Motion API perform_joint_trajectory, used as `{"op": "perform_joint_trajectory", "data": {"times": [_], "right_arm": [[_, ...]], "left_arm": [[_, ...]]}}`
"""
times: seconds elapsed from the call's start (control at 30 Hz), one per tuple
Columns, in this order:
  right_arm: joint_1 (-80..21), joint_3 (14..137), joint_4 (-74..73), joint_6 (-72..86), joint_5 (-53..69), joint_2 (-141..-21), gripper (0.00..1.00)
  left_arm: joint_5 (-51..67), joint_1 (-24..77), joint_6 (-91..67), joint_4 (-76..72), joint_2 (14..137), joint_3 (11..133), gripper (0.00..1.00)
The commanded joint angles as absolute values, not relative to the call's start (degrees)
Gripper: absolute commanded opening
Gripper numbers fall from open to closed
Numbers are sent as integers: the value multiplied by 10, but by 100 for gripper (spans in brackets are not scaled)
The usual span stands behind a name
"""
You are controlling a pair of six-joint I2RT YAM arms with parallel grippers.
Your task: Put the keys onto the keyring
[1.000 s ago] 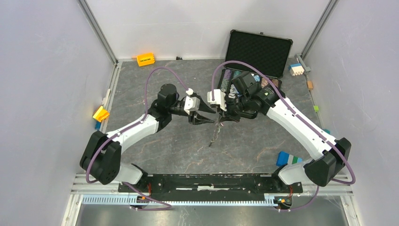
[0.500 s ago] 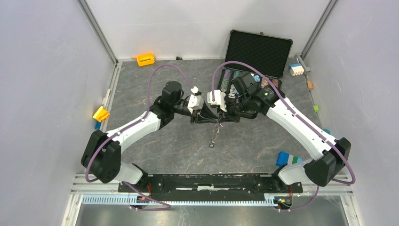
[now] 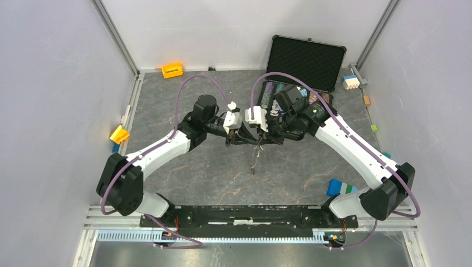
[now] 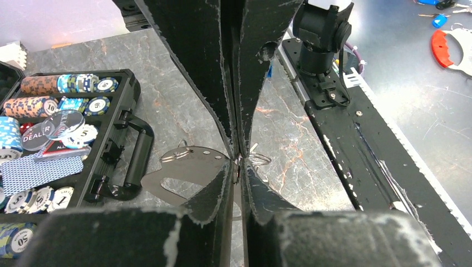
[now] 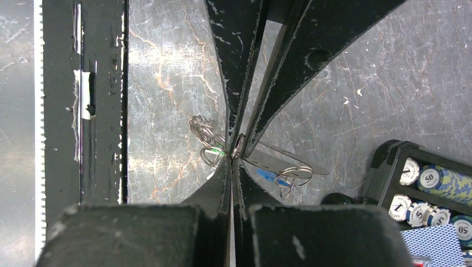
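My two grippers meet tip to tip above the middle of the table. The keyring's flat silver loop [image 4: 183,169] hangs beside the tips, also seen in the right wrist view [image 5: 275,162]. Small wire rings [image 5: 295,173] and a green tag [image 5: 220,149] cluster at the pinch point, and the thin chain [image 3: 254,158] dangles below. My right gripper [image 5: 232,157] is shut on a wire ring of the keyring. The left gripper [image 4: 238,164] has its fingers nearly together with that wire between them. The keys are in the top-right corner of the left wrist view.
An open black case [image 3: 303,61] of poker chips [image 4: 55,89] lies just behind the right arm, its handle [image 4: 136,156] close to the loop. A blue block [image 3: 340,187], an orange block [image 3: 172,70] and a yellow piece [image 3: 119,134] lie near the edges.
The left gripper moved right to meet the right gripper and its jaws closed. The chain's lower end swung slightly right. The right arm stayed put.
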State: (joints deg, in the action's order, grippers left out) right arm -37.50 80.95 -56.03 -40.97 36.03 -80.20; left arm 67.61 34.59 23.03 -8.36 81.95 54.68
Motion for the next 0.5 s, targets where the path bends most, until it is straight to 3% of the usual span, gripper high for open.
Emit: {"op": "perform_joint_trajectory", "data": {"times": [0.0, 0.23, 0.47], "right_arm": [[-377, 812, -543, -410, 378, -794, 0], [-377, 813, -538, -407, 379, -793, 0], [-376, 802, -518, -394, 365, -782, 3]], "left_arm": [[673, 350, 250, -80, 824, 573, 14], [665, 356, 255, -70, 822, 570, 2], [674, 358, 284, -42, 807, 556, 2]]}}
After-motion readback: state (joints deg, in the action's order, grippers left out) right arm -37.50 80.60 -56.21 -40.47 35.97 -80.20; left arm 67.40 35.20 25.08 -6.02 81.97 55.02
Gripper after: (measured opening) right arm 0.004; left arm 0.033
